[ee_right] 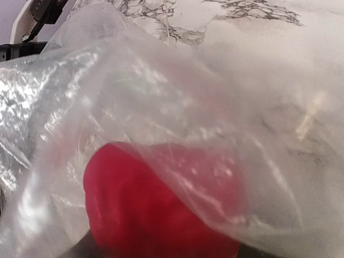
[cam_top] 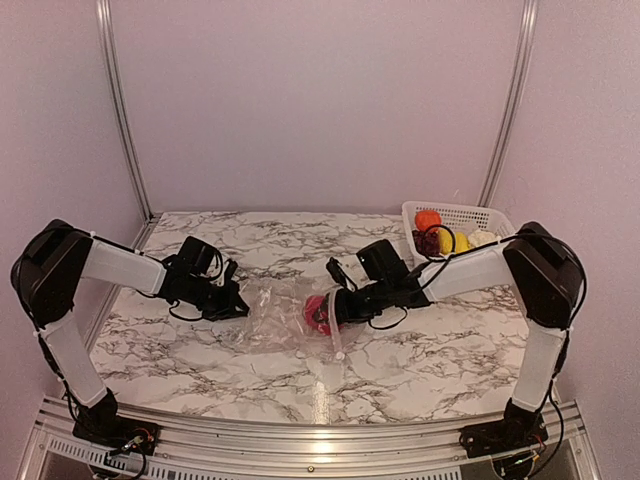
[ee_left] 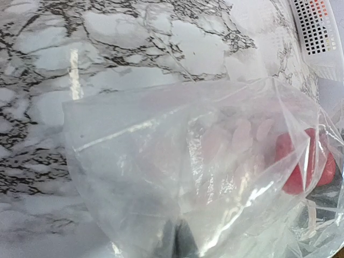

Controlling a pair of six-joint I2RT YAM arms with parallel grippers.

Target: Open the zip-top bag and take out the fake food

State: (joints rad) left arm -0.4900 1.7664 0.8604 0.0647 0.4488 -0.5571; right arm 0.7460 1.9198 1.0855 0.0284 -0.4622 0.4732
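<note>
Grippers working a clear crinkly plastic zip-top bag (cam_top: 270, 318)
The left gripper (cam_top: 238, 303) is pinching its edge; the right gripper (cam_top: 335, 308) is meeting a red plastic toy piece (cam_top: 318, 312) inside, grip unclear; beyond it, a white lattice plastic basket (cam_top: 472, 211) is holding toy foods (cam_top: 428, 220).

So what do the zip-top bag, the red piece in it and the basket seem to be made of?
Zip-top bag: thin clear plastic film, glossy; it creases, glints and shows the marbled table through it. Red piece: probably smooth moulded plastic, seen only through the film, so its finish is uncertain. Basket: white rigid plastic by the look, with a lattice of small holes in its wall.
</note>
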